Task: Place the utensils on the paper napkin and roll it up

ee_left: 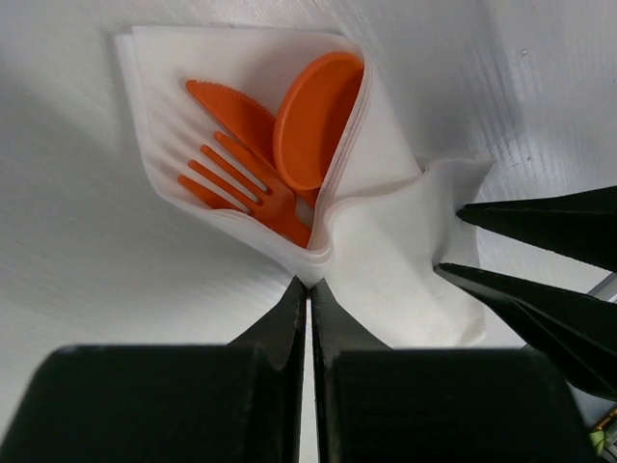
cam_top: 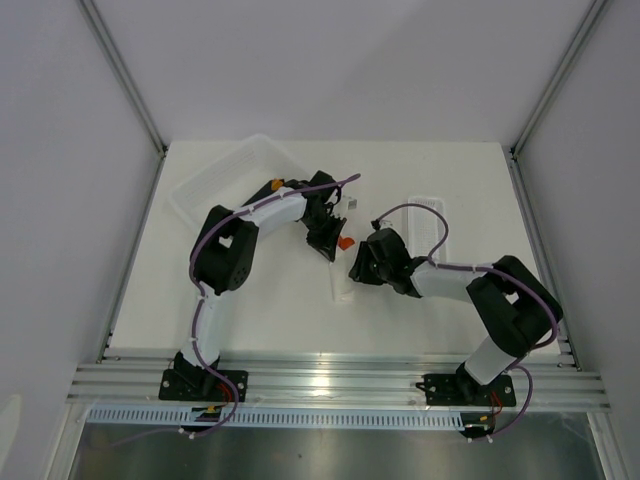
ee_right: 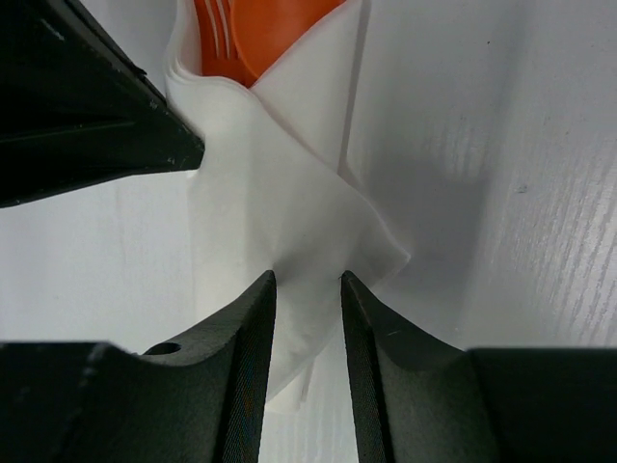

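The paper napkin point(ee_left: 386, 241) is a soft white sheet folded into a loose wrap around the orange fork point(ee_left: 246, 188), the spoon point(ee_left: 313, 121) and a third serrated orange piece point(ee_left: 231, 106). My left gripper point(ee_left: 308, 283) is shut on the wrap's lower folded edge. My right gripper point(ee_right: 308, 277) is part open around the napkin's point(ee_right: 280, 212) loose flap, bunched between its jaws. Orange heads point(ee_right: 255, 34) poke from the wrap's far end. In the top view both grippers, left point(cam_top: 325, 240) and right point(cam_top: 356, 265), meet over the napkin point(cam_top: 340, 285) at mid-table.
A large translucent bin point(cam_top: 235, 175) sits at the back left behind the left arm. A narrow ribbed white tray point(cam_top: 428, 215) lies at the back right, partly under the right arm's cable. The two grippers' fingers are very close together.
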You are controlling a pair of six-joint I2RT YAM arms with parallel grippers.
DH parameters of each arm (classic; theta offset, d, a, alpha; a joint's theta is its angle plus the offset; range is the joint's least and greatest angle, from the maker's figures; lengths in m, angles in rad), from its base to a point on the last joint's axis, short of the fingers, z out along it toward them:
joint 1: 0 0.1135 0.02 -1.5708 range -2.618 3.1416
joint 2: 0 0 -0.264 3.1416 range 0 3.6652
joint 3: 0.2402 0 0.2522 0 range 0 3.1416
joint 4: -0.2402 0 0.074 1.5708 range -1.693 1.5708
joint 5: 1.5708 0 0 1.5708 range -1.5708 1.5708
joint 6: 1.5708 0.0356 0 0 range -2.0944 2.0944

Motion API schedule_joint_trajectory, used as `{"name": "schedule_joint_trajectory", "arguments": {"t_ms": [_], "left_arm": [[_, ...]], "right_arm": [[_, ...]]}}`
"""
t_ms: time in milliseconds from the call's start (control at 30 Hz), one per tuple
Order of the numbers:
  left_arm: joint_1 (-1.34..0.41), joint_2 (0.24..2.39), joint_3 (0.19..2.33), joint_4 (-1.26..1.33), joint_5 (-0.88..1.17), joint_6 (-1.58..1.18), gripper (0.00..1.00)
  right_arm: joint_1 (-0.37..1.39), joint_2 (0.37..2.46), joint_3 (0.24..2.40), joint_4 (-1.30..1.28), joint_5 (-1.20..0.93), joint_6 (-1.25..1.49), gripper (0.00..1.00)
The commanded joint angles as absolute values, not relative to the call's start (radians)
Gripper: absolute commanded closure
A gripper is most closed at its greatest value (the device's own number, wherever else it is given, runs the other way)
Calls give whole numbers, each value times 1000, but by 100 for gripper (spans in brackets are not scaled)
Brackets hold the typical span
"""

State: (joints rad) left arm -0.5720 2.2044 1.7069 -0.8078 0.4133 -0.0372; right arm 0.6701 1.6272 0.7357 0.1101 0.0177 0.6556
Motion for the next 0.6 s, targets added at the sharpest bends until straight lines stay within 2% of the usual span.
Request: {"name": "schedule_joint_trajectory", "arguments": {"t_ms": [0,333,467,533,567], "left_arm": [[-578,2137,1700,-795,408,-51,99],[-580,2143,1704,-788,428,-46,99],[-578,2146,1709,-785,431,-48,99],[-577,2149,1713,-785,431,-48,99],[-577,2148,1713,-785,430,-49,99]], "right_arm": [[650,1644,761,130,22,667,63],[571,1700,658,279,-132,721,62],[548,1729,683,253,-198,700,62],[542,1741,687,244,-221,693,67],[541,1744,683,248,-228,695,72]]}}
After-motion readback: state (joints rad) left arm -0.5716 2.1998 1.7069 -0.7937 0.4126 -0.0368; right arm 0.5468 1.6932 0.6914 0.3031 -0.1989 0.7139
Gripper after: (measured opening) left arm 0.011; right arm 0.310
